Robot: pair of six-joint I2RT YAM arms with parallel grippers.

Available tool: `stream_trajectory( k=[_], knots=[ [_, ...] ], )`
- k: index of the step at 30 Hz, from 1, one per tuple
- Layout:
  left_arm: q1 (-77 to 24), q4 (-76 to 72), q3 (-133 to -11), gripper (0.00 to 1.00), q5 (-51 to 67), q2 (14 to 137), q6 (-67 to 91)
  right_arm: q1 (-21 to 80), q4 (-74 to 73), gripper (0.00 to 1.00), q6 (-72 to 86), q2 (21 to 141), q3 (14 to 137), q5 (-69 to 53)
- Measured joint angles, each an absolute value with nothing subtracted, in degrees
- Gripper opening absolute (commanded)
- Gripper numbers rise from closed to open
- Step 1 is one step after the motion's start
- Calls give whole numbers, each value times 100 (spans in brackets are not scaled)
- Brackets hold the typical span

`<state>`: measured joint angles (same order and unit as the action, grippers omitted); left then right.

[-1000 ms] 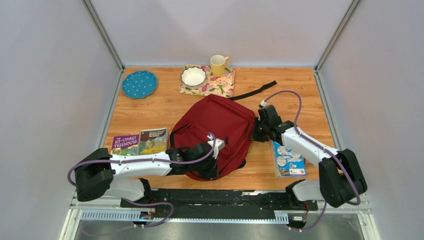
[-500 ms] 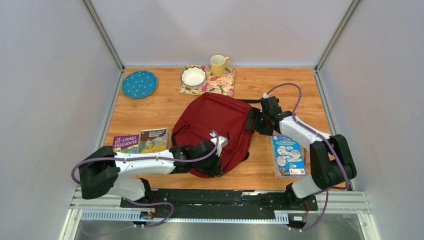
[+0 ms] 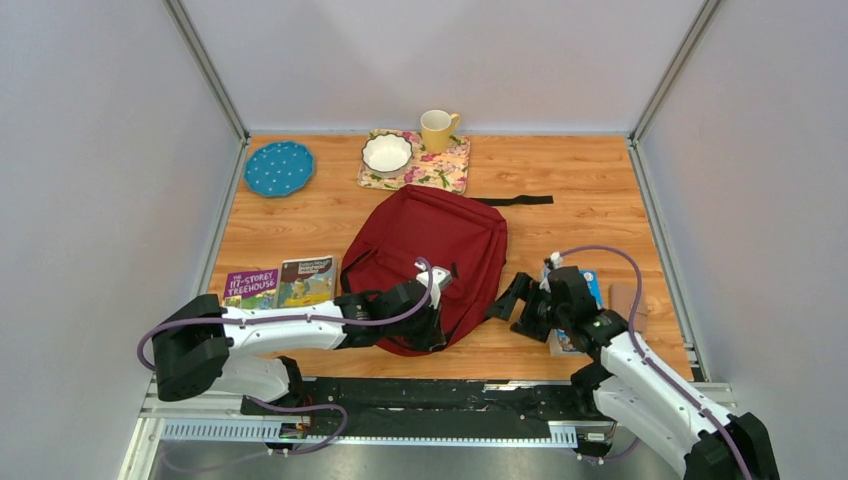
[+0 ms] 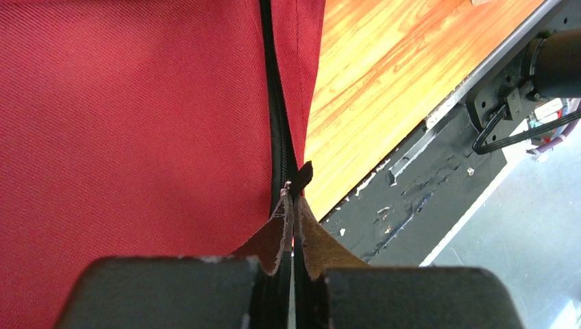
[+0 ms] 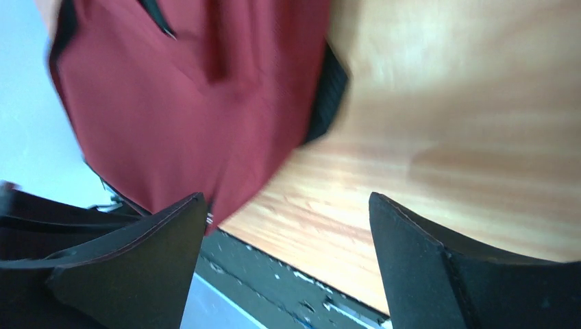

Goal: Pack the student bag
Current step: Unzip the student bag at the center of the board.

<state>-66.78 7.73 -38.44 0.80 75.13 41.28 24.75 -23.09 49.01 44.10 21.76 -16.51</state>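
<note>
Step, likely: unzipping student bag (image 3: 430, 240) at near edge of table (image 3: 600, 170) | left gripper (image 4: 293, 226) clamped on zipper pull (image 4: 302, 176) | right gripper (image 5: 286, 199) wide, empty | next: you brace fabric, draw zipper

You look down on an orange-brown wood-grain table (image 3: 590, 170), boxed in by a plain pale back wall (image 3: 440, 60), a pale left panel (image 3: 90, 180) and a pale right panel (image 3: 770, 150). Slanting aluminium posts (image 3: 205, 68) mark the far corners. Along your near edge runs a black base plate (image 3: 440, 395), then grey floor (image 3: 400, 465). The light is soft and even.
</note>
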Motion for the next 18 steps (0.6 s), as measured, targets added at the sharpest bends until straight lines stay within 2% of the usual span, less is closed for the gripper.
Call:
stream_trajectory(
  k=[6,14,18],
  knots=[
    [-6678,685,-3693,0,-161,7216,4152,2906,-1929,91,5828,4204,1288,-1820],
    [-6678,475,-3420,0,-432,6904,4388,3367,-1050,92,6676,4838,1291,-1785],
    [-6678,231,-3142,0,-530,6744,4628,3629,-784,88,7207,5181,1356,-1588]
  ],
)
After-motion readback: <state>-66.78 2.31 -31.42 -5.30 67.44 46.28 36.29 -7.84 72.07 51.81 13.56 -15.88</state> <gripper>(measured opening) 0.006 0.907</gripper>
